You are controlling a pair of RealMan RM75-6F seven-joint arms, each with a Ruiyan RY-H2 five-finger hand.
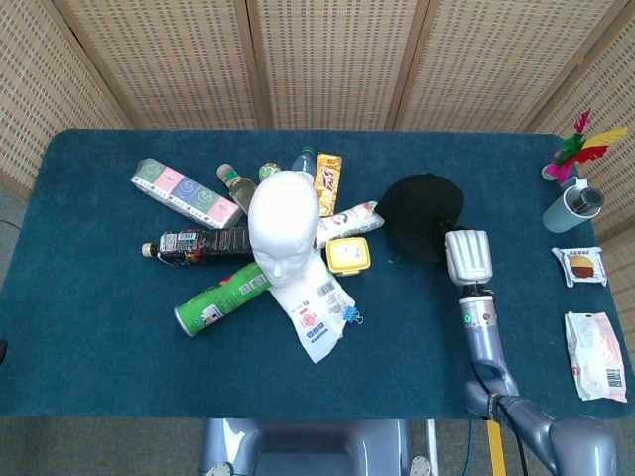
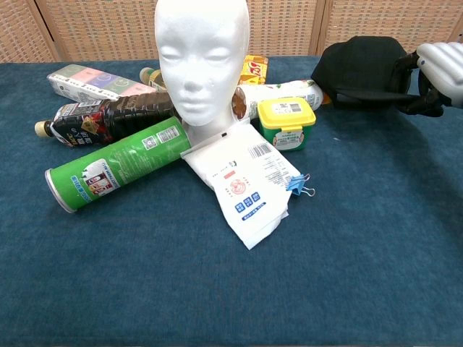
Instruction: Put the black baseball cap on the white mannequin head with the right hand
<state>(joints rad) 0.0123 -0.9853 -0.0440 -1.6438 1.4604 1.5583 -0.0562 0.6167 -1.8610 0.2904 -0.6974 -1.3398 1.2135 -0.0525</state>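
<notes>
The black baseball cap (image 1: 421, 213) (image 2: 365, 71) hangs lifted off the table, right of the clutter. My right hand (image 1: 467, 257) (image 2: 439, 72) grips it at its near right edge, fingers curled into the cap. The white mannequin head (image 1: 283, 223) (image 2: 200, 58) stands upright in the middle of the pile, face toward me, well to the left of the cap. Only a dark tip of the left hand shows, at the left edge of the head view.
Around the head lie a green can (image 1: 220, 296), a dark bottle (image 1: 196, 244), a yellow-lidded tub (image 1: 349, 255), a white pouch (image 1: 317, 310) with a blue clip and several snack packs. A cup (image 1: 572, 206) with feathers and two packets (image 1: 593, 354) sit at the right edge.
</notes>
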